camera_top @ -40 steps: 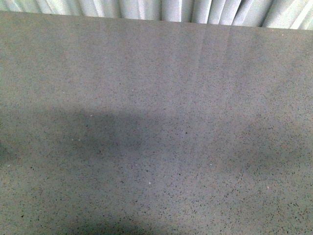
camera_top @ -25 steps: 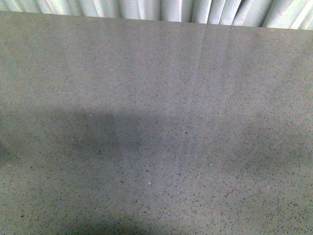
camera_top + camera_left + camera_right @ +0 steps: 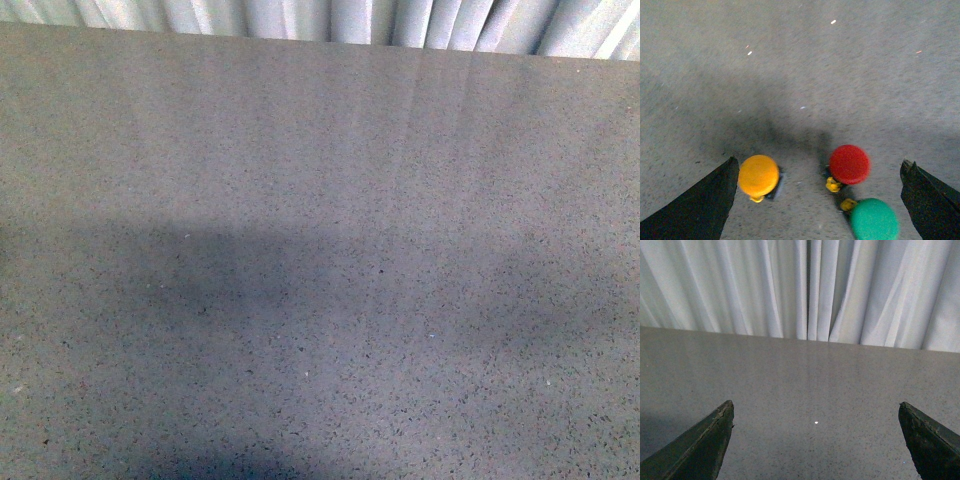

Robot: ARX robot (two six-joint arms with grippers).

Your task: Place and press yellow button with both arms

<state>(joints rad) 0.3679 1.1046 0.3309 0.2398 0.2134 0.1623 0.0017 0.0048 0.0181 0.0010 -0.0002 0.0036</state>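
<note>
Listing what we see: yellow button (image 3: 758,175) on counter (image 3: 790,60), just beside one finger (image 3: 705,205) of our left tool (image 3: 818,163), spread wide; red button (image 3: 849,164), green button (image 3: 874,218) nearby; right tool (image 3: 816,404) likewise released.

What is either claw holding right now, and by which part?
Nothing. The left claw is open over the yellow button, which sits on the table; the right claw is open and empty.
</note>
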